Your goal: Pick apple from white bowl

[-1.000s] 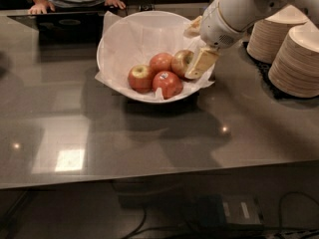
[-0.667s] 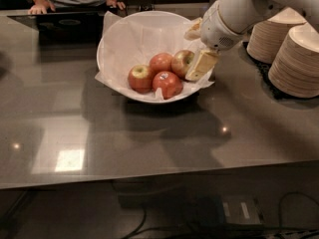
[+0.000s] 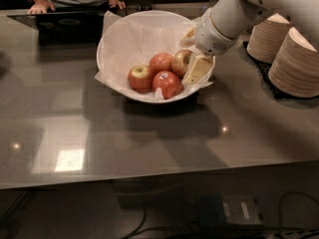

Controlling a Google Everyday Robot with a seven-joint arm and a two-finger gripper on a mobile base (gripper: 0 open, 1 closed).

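Table (image 3: pixel 149 138): dark and glossy. The widest bare stretch lies in front of and to the left of the bowl, up to the near edge.
Bowl (image 3: pixel 110 59): stands at mid-table toward the far side. Its paper (image 3: pixel 134 34) is crinkled, with corners poking past the rim at front left and front right.
Right side: two plate stacks (image 3: pixel 294 63) stand near the bowl's right rim, with the arm reaching across the gap between them.
Far edge: a person's hands (image 3: pixel 41 6) rest by a dark tray (image 3: pixel 65 23), just behind and left of the bowl.
Apple (image 3: pixel 179 63): the rightmost of four, red with a yellow-green flush. It sits low in the bowl's right half, touching the all-red apple (image 3: pixel 160 62) on its left.
Other fruit: the sticker apple (image 3: pixel 167 84) lies in front and another apple (image 3: pixel 140 78) sits furthest left. The four are packed together.
Gripper (image 3: pixel 192 54): over the bowl's right rim, tilted down and inward.
Jaws: spread apart. One beige finger (image 3: pixel 199 69) is down against the paper just right of the apple, and the other sits higher behind it. The apple lies at the gap's left side, ungripped.
Room at the apple: crowded on its left and front, with the bowl wall close on its right.
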